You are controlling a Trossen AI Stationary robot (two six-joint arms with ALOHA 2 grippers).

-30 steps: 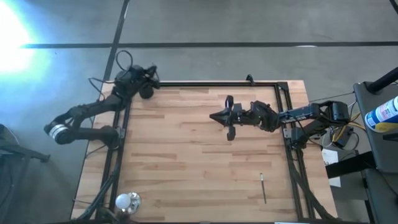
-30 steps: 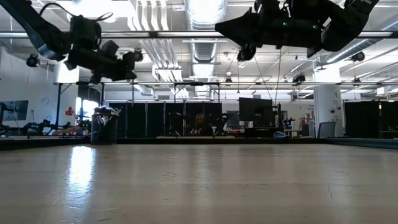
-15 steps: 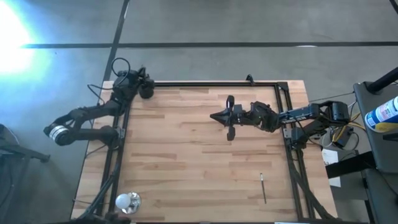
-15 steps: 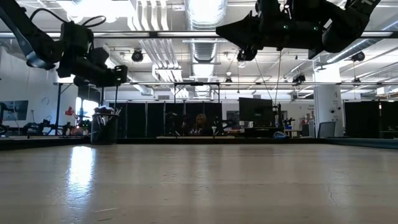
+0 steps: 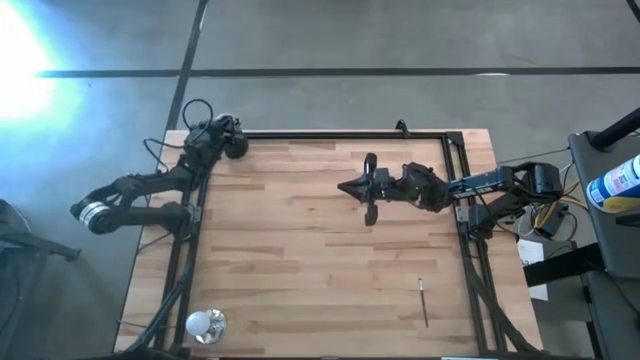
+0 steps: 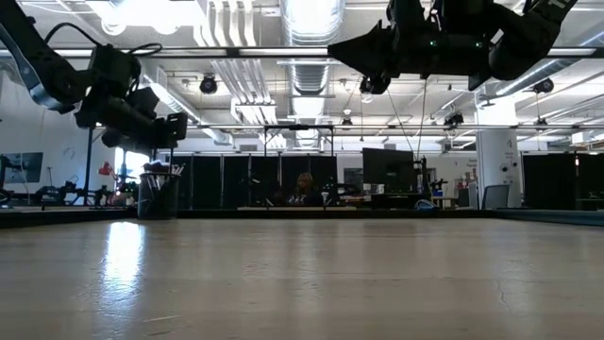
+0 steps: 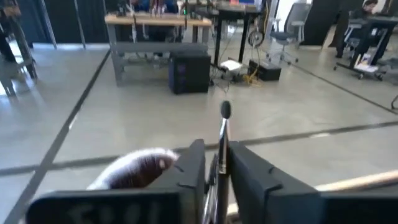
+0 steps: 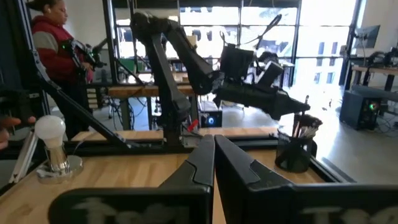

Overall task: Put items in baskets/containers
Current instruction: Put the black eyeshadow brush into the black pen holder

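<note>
The black cup (image 5: 238, 148) stands at the table's far left corner with several brushes standing in it, as the low view (image 6: 159, 194) and the right wrist view (image 8: 293, 152) show. My left gripper (image 5: 227, 132) hovers just above it (image 6: 177, 123), slightly open around a thin brush (image 7: 224, 124). A pale fluffy brush head (image 7: 140, 169) shows blurred beside its fingers. One more brush (image 5: 423, 301) lies flat on the table near the near right corner. My right gripper (image 5: 345, 187) hangs shut and empty over the table's middle right, high up (image 6: 344, 44). My left gripper has the brush's slim handle (image 7: 221, 146) between its two fingers. The brush stands upright across the fingers, with the small dark tip (image 7: 225, 109) free above. The brush stands in the cup.
A light bulb on a round shiny base (image 5: 205, 323) stands at the near left corner. A black frame rail (image 5: 350, 134) runs along the table's edges. A person (image 8: 59, 56) stands beyond the table's left side. Bare wood (image 5: 300, 260) stretches between the arms.
My left gripper has moved toward the table's left edge and come down toward the cup, opening slightly around the brush. The right arm has kept still.
</note>
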